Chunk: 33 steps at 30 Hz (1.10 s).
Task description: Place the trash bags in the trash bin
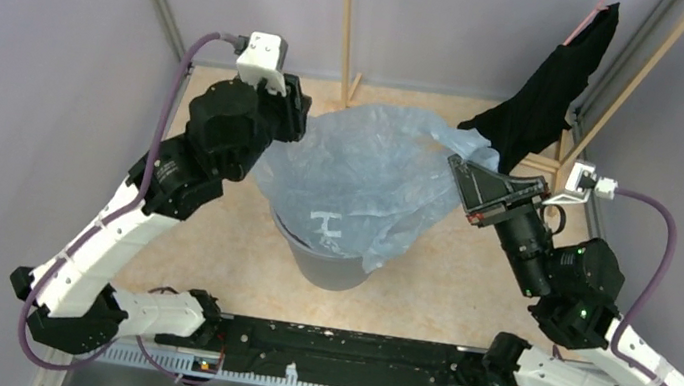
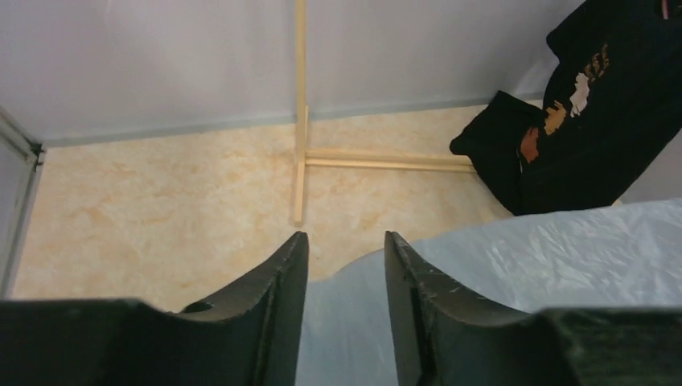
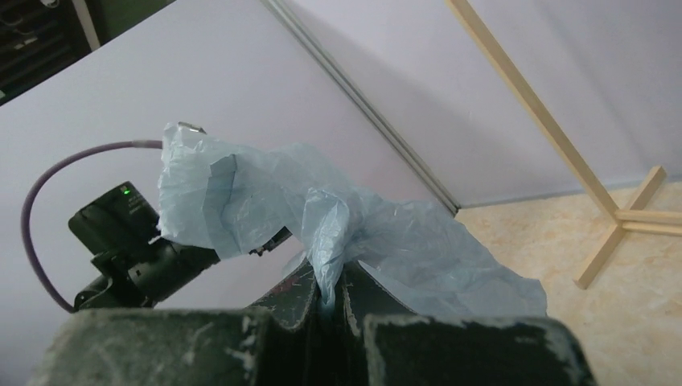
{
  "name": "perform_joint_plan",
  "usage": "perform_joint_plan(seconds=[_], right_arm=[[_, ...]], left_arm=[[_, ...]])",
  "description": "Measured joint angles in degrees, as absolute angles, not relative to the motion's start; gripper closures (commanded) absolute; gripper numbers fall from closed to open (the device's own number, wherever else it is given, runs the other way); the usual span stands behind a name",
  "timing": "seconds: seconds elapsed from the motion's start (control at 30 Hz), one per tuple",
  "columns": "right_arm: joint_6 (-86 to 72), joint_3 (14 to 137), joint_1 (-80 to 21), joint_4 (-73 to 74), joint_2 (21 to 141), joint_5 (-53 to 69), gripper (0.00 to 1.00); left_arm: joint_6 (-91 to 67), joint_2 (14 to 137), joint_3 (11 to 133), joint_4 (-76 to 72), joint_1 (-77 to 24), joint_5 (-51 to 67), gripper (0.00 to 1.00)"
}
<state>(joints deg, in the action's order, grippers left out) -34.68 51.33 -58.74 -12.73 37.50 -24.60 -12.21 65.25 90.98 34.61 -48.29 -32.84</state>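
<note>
The pale-blue trash bag (image 1: 371, 172) is spread out over the mouth of the round grey trash bin (image 1: 332, 270), and its white mark (image 1: 326, 223) hangs at the bin's front rim. My right gripper (image 1: 460, 166) is shut on a bunched fold of the bag (image 3: 326, 233) at its right edge, as the right wrist view (image 3: 331, 272) shows. My left gripper (image 1: 295, 114) is at the bag's far left edge. In the left wrist view (image 2: 346, 245) its jaws stand apart, with bag film (image 2: 515, 257) between and beneath them.
A black cloth garment (image 1: 550, 86) hangs from a wooden frame at the back right and also shows in the left wrist view (image 2: 591, 104). A wooden post (image 1: 347, 22) with a foot (image 2: 378, 161) stands at the back. Grey walls enclose the table.
</note>
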Motion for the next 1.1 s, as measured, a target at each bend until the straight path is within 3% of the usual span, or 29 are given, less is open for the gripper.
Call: perform_joint_plan(seconds=[0.1, 0.43, 0.77, 0.83, 0.93, 1.1], right_arm=[[-34.0, 50.9, -58.7, -12.4, 35.9, -23.6, 1.00], [-30.5, 52.2, -58.7, -12.3, 39.1, -21.2, 1.00], [-26.7, 58.3, -58.7, -7.8, 49.5, -15.5, 1.00], [-25.5, 59.7, -58.7, -5.4, 51.4, -15.2, 1.00], [-23.6, 60.4, -58.7, -2.2, 52.0, -15.4, 1.00], [-20.9, 60.4, -58.7, -0.8, 51.5, -15.3, 1.00]], left_arm=[[-13.3, 65.6, 92.2, 34.3, -45.5, -25.9, 0.68], [-20.5, 55.2, 67.2, 31.7, -45.5, -10.7, 0.69], [-21.7, 65.5, 64.9, 25.6, -45.5, -4.2, 0.68], [-22.2, 68.1, 64.8, 24.2, -45.5, -1.7, 0.64], [-22.2, 69.6, 64.8, 23.9, -45.5, 0.6, 0.49], [-20.8, 64.5, 64.8, 26.0, -45.5, -0.3, 0.16]])
